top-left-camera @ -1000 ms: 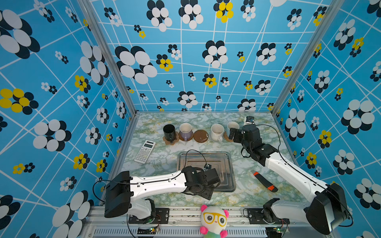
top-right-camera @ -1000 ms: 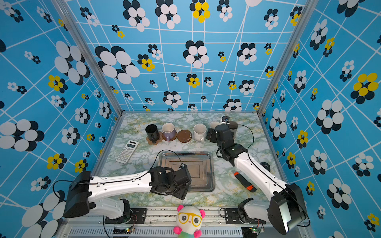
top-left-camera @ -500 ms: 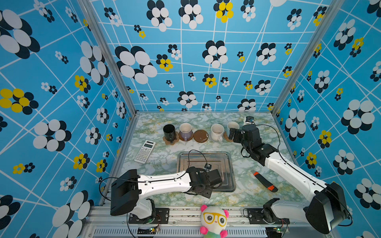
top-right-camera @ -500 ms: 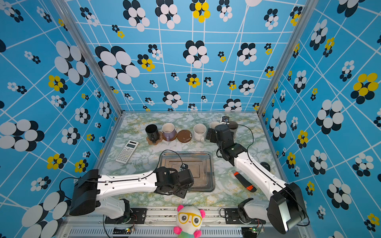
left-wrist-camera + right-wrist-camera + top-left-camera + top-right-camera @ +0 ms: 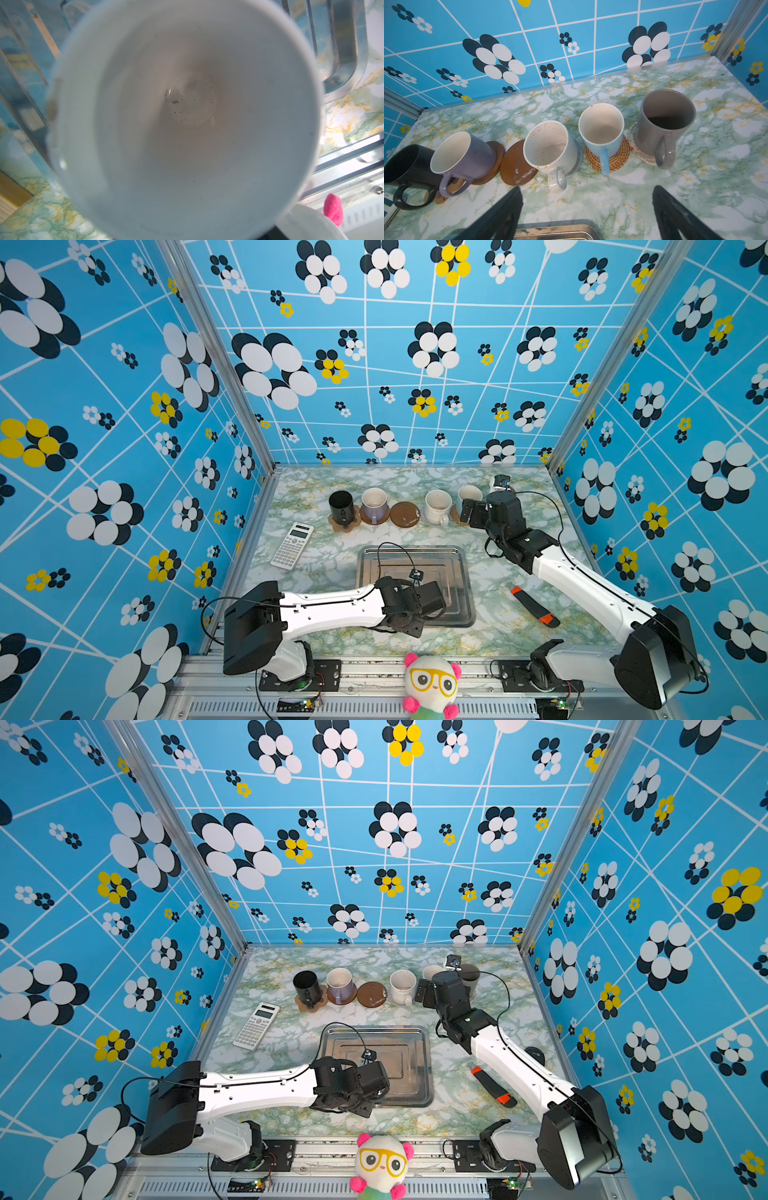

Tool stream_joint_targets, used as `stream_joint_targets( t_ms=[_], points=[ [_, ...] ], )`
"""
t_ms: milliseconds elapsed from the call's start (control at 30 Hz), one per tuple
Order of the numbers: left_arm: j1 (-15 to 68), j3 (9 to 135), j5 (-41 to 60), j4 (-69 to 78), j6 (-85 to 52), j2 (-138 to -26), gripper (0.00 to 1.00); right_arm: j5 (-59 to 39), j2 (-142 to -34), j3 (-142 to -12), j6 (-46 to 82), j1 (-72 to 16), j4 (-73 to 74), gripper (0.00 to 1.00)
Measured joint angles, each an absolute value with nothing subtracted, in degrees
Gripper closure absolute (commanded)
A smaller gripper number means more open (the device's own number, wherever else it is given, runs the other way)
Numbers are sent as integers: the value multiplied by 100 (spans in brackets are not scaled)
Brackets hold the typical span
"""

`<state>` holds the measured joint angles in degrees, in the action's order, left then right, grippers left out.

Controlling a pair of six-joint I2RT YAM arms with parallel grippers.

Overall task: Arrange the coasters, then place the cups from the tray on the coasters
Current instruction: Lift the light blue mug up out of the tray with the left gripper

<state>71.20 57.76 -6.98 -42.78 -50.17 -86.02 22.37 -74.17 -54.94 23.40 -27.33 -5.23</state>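
Across the middle of both top views we see a row of cups on coasters: the black cup (image 5: pixel 340 504) on the paw-shaped coaster (image 5: pixel 345 524), the lavender cup (image 5: pixel 374 504), a bare brown coaster (image 5: pixel 404 514), the white cup (image 5: pixel 437 506) and a light blue cup (image 5: pixel 469 493). The grey cup (image 5: pixel 471 975) at the right end peeks past the right arm (image 5: pixel 511 1065) in a top view.

The right wrist view gives us what the top views hide. It shows the grey-blue coaster (image 5: pixel 577 158) under the white cup, the rattan coaster (image 5: pixel 618 158) under the light blue cup and the pale coaster (image 5: pixel 635 145) under the grey cup. Each cup stands upright with its handle toward the camera. At the bottom of that frame the right gripper (image 5: pixel 586 189) has its jaws wide apart, holding nothing and clear of the cups.

Below centre in both top views the left gripper (image 5: pixel 430 605) hangs over the lower left corner of the tray (image 5: pixel 415 549), and its own body hides whatever is beneath. Only the left wrist view shows a sixth cup (image 5: pixel 187 124). Its pale inside fills the frame, with specks at the bottom and the tray's ridges at upper right. No finger shows there, so we cannot tell whether those jaws are clamped on it or apart.
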Motion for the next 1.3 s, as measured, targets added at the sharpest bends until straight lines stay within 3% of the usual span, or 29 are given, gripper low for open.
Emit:
stream_joint_targets(
  t_ms=[433,600,1067,1300],
  points=[
    [7120,5769,-735,-4169,-5017,-8659,56,2235,-7443,-5494,2340,-2733,-521,1],
    [7120,5769,-735,-4132,-5017,-8683,66,2235,-7443,-5494,2340,-2733,-504,1],
    [7120,5741,-738,-4047,-5019,-8733,77,2231,-7443,-5494,2338,-2733,-486,1],
    [7111,5739,-773,-4023,-5017,-8783,93,2217,-7443,-5494,2340,-2733,-489,1]
  ],
)
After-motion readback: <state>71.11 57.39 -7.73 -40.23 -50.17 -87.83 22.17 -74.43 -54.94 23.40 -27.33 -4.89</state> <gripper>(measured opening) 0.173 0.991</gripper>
